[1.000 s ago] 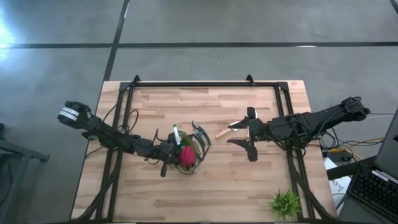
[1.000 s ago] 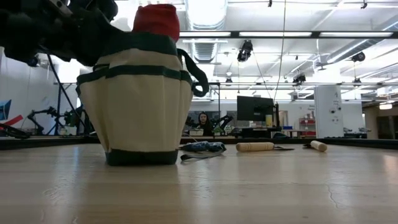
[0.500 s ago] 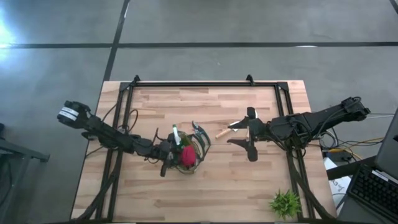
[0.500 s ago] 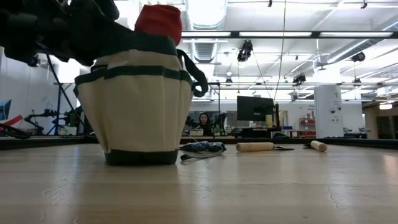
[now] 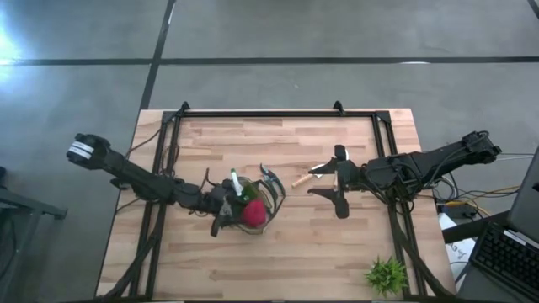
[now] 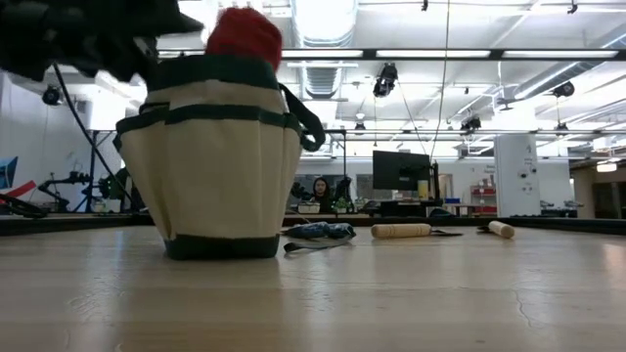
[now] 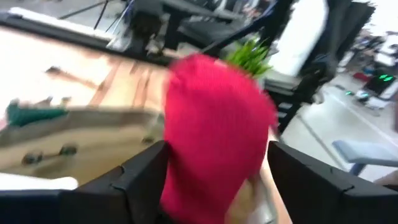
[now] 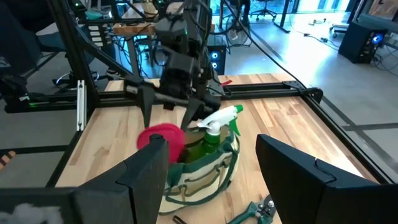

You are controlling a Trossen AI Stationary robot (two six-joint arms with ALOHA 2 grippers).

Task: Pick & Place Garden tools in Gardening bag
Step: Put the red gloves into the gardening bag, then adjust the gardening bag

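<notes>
The gardening bag stands upright on its base at the table's middle. A red-and-black piece sticks up out of its near side, and a green-and-white tool sticks up from its far side. My left gripper is open at the bag's left rim, and its fingers flank the red piece without holding it. My right gripper hangs open right of the bag, beside the wooden-handled trowel. Dark shears lie by the bag's right side.
A small green plant stands at the table's near right corner. A dark metal frame runs along the far edge and both sides. Bare wood lies near and far of the bag. A laptop sits off the table's right side.
My left gripper has opened and let go of the red-and-black piece, then drawn back a little toward the table's left edge. The red piece stays standing in the bag. The bag has kept its place.
</notes>
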